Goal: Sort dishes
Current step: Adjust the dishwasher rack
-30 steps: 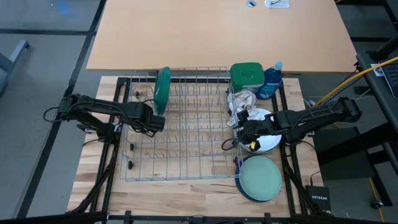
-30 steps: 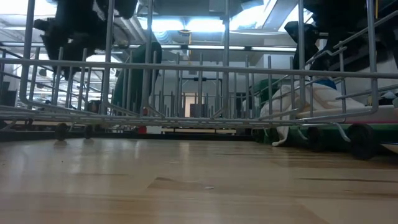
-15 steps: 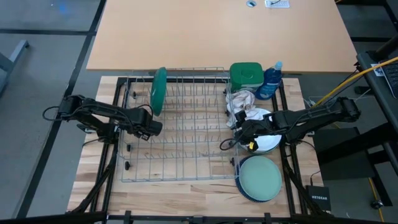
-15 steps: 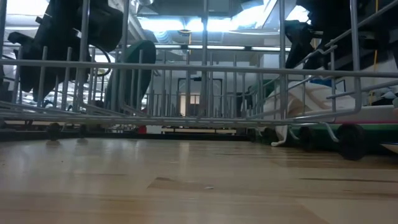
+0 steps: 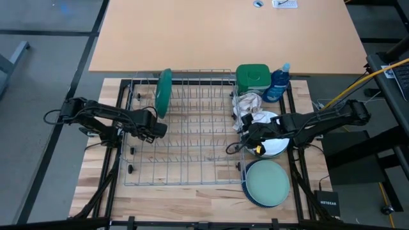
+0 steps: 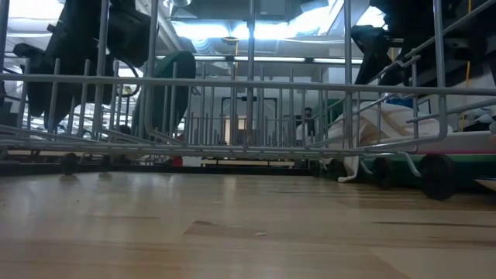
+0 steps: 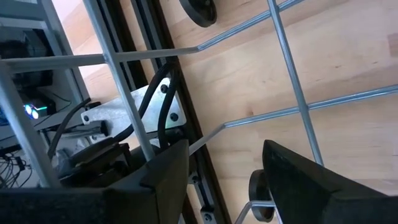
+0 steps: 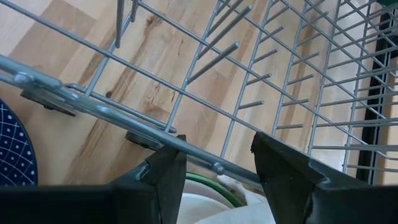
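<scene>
Wire rack [image 5: 182,131] shifted left w/ round green plate [image 5: 163,93] upright.

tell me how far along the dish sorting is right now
Done: one dark green plate stands upright in the wire rack, at its far left corner. In hand: nothing; the left gripper and right gripper are both open and empty, at the rack's left and right edges. Left: the white plate stack under the right arm and the light green plate on a navy one beside the rack.

Dark green plate [image 5: 164,93]; pale green plate [image 5: 268,181]; blue-patterned navy plate [image 8: 15,152].
</scene>
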Robot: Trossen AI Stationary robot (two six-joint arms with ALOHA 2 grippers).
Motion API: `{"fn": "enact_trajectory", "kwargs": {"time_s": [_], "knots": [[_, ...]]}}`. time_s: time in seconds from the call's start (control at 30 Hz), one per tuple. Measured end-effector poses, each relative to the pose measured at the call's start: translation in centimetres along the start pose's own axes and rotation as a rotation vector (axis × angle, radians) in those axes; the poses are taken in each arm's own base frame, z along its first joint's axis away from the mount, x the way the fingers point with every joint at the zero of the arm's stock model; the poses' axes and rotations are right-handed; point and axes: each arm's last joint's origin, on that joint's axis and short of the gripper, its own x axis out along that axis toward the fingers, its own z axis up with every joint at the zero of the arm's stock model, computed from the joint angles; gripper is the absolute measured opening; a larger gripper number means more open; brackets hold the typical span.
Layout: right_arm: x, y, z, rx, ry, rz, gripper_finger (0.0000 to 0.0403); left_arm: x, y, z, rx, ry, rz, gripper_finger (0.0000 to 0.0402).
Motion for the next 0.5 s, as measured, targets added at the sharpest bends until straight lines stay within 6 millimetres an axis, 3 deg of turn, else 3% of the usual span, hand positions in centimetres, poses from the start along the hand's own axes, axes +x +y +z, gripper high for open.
{"fn": "enact_trajectory", "kwargs": {"time_s": [0.3,0.5], "knots": [[-0.22,-0.09,0.12,-0.140,-0.030,-0.024,0.0186,0.03,-0.01,0.01,0.004,-0.003,0.002,0.0195],[-0.11,-0.08,0.10,-0.385,-0.020,-0.028,0.0186,0.03,0.01,0.01,0.008,-0.004,0.004,0.0195]]}}
